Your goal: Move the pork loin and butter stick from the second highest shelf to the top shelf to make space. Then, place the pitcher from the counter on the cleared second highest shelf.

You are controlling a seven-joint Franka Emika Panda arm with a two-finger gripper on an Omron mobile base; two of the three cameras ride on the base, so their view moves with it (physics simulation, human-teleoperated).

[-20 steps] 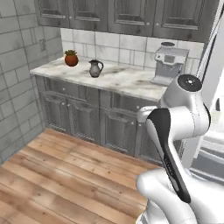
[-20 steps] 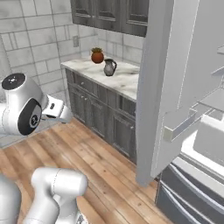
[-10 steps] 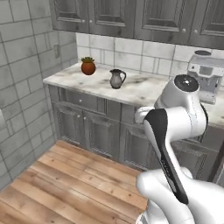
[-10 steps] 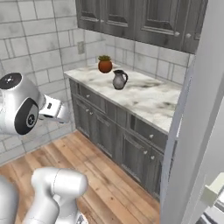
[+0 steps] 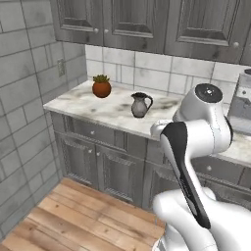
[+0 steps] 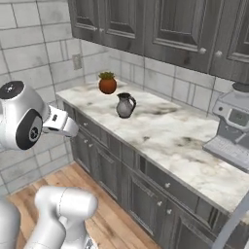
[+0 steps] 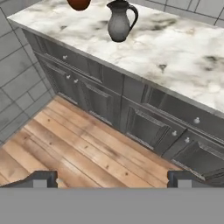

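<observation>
Marble, white with grey veins, is forming the counter (image 5: 117,110) where the glossy dark grey bulbous pitcher (image 5: 140,105) is standing upright, near a round terracotta pot (image 5: 101,87) with a green plant. Judging by this, the pitcher step is in hand: the wide-open, empty gripper (image 7: 111,178) is hanging above the wooden floor (image 7: 65,148), well apart from the pitcher, needing to reach forward. Dark grey panelled cabinets (image 6: 146,189) are lining the room.
</observation>
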